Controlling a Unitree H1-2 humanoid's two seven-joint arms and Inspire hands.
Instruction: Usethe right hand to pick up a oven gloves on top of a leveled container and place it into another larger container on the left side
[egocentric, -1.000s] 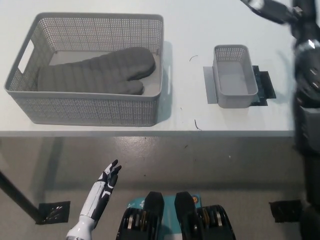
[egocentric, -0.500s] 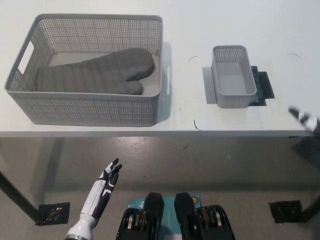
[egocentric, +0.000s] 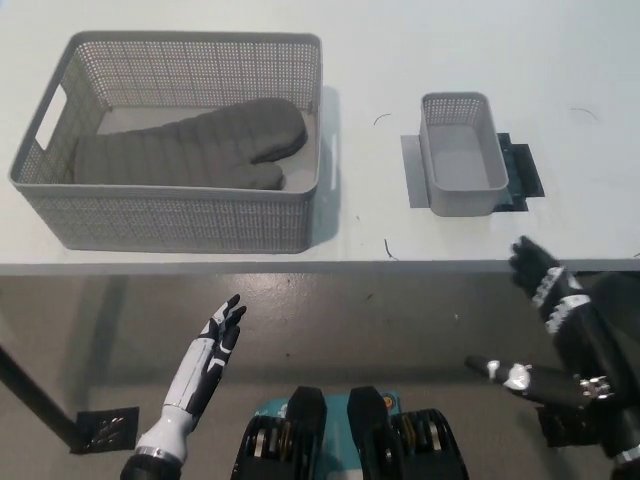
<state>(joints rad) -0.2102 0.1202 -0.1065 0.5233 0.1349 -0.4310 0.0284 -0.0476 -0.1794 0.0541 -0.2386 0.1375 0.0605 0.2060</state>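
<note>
A grey quilted oven glove (egocentric: 200, 148) lies inside the large grey mesh basket (egocentric: 180, 215) on the left of the white table. The small grey mesh container (egocentric: 458, 165) stands to its right on a grey plate, with nothing in it. My black right hand (egocentric: 548, 290) hangs low at the table's front edge on the right, below the small container, fingers spread and holding nothing. My white left hand (egocentric: 215, 345) rests open below the table at the lower left.
The white table (egocentric: 380, 60) ends in a front edge running across the middle of the picture; grey floor lies below it. Black tape patches sit beside the small container and on the floor.
My right arm has dropped from the upper right, past the table's right edge, down to the front edge at the lower right. The left hand has barely moved. The glove stays in the basket.
</note>
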